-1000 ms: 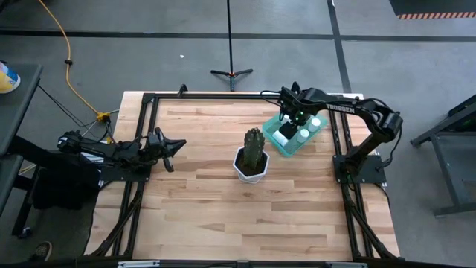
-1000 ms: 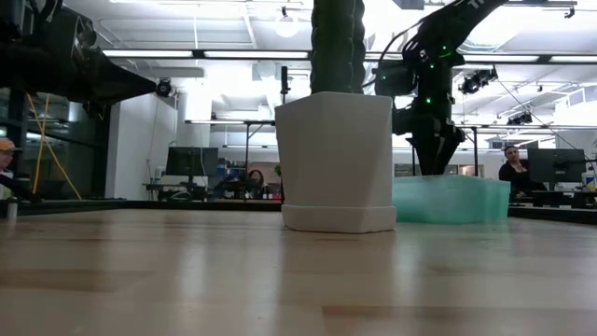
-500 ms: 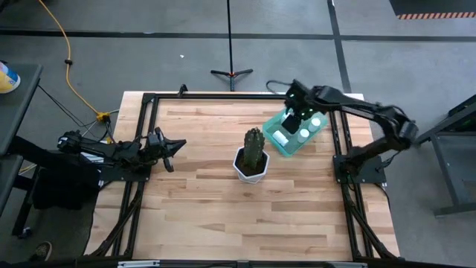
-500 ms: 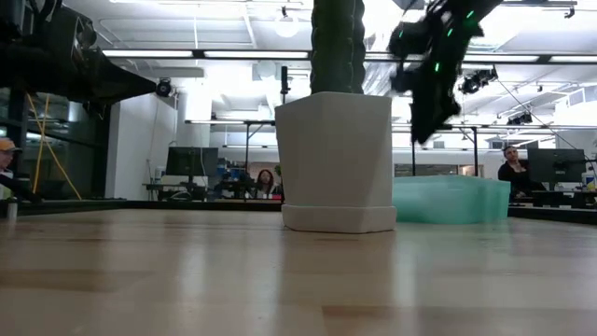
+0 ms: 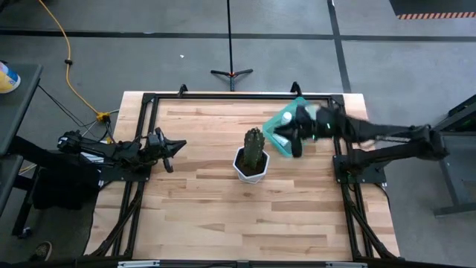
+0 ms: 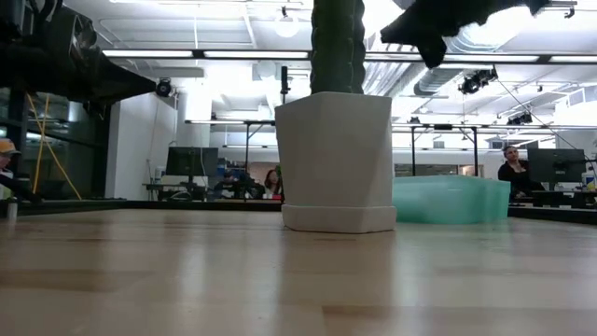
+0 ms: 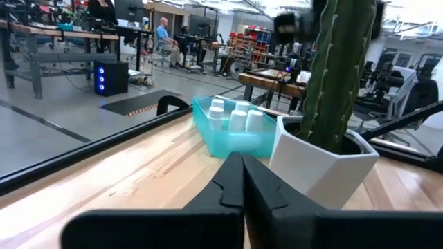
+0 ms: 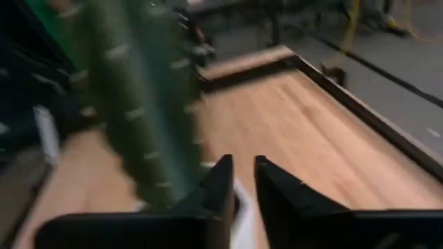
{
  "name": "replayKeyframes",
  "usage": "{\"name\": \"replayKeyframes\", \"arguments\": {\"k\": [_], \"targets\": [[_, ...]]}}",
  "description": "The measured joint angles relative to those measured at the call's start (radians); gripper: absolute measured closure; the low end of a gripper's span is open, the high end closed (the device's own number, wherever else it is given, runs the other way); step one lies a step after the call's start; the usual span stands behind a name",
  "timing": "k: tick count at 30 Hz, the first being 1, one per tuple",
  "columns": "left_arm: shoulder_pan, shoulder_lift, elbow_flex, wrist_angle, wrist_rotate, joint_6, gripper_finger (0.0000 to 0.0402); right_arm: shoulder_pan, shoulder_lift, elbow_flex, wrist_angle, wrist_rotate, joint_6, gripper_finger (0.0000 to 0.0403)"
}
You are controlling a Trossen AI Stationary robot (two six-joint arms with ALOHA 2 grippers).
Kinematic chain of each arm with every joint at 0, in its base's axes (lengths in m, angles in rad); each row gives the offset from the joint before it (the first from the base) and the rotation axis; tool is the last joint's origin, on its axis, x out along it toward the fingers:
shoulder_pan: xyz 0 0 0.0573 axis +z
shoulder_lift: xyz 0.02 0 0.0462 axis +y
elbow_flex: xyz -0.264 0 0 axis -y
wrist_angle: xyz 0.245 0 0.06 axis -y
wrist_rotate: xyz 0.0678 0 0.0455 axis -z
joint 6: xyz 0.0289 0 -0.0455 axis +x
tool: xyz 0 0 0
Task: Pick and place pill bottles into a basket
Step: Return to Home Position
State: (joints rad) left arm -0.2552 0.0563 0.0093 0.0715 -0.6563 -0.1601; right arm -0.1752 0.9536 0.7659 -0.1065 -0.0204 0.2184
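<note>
The jaws of the right arm (image 5: 372, 138) stand a narrow gap apart with nothing between them, as the arm's own wrist camera shows. They hang in the air over a corner of the basket (image 5: 279, 119), near the cactus (image 5: 254, 143) and well clear of the desk (image 5: 223, 216). From desk height they sit at the very top of the scene. Empty jaws held that high suggest the arm has no bottle to carry and is free to go to its rest pose.

The basket, a shallow teal tray, sits at the far right of the desk, just beside the white pot (image 5: 251, 170) that holds the cactus. Several white pill bottles (image 7: 239, 119) stand upright inside it, grouped close together. No bottle lies loose on the desk, so the sorting looks finished.

The left arm (image 5: 111, 151) waits low at the desk's left edge. Its jaws are pressed together and empty, pointing toward the pot and well out of the other arm's way.
</note>
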Motion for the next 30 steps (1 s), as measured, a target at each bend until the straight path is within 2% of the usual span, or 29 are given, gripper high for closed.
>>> {"name": "replayKeyframes", "arguments": {"k": [4,8,12,15,17,21,23,26,30], "targets": [[0.0,0.0,0.0,0.0,-0.004,-0.002,0.0352,0.152,-0.094,-0.206,0.214,0.123,0.021,0.0397],[0.0,0.0,0.0,0.0,-0.005,-0.008,0.0381,0.262,-0.21,-0.33,0.262,0.273,-0.026,0.0391],[0.0,0.0,0.0,0.0,-0.004,-0.035,0.0377,0.337,-0.32,-0.445,0.305,0.351,0.022,0.0401],[0.0,0.0,0.0,0.0,-0.005,-0.03,0.0362,0.361,-0.369,-0.539,0.35,0.3,0.033,0.0399],[0.0,0.0,0.0,0.0,-0.007,-0.022,0.0365,0.362,-0.394,-0.584,0.383,0.242,-0.07,0.0401],[0.0,0.0,0.0,0.0,-0.008,-0.005,0.038,0.336,-0.425,-0.655,0.593,0.226,-0.265,0.0402],[0.0,0.0,0.0,0.0,-0.008,-0.002,0.038,0.293,-0.447,-0.691,0.662,0.2,-0.265,0.0402],[0.0,0.0,0.0,0.0,-0.02,0.025,0.0371,0.228,-0.507,-0.736,0.664,0.125,-0.231,0.0402],[0.0,0.0,0.0,-0.002,-0.056,0.033,0.0372,0.15,-0.604,-0.753,0.576,0.046,-0.177,0.0401]]}}
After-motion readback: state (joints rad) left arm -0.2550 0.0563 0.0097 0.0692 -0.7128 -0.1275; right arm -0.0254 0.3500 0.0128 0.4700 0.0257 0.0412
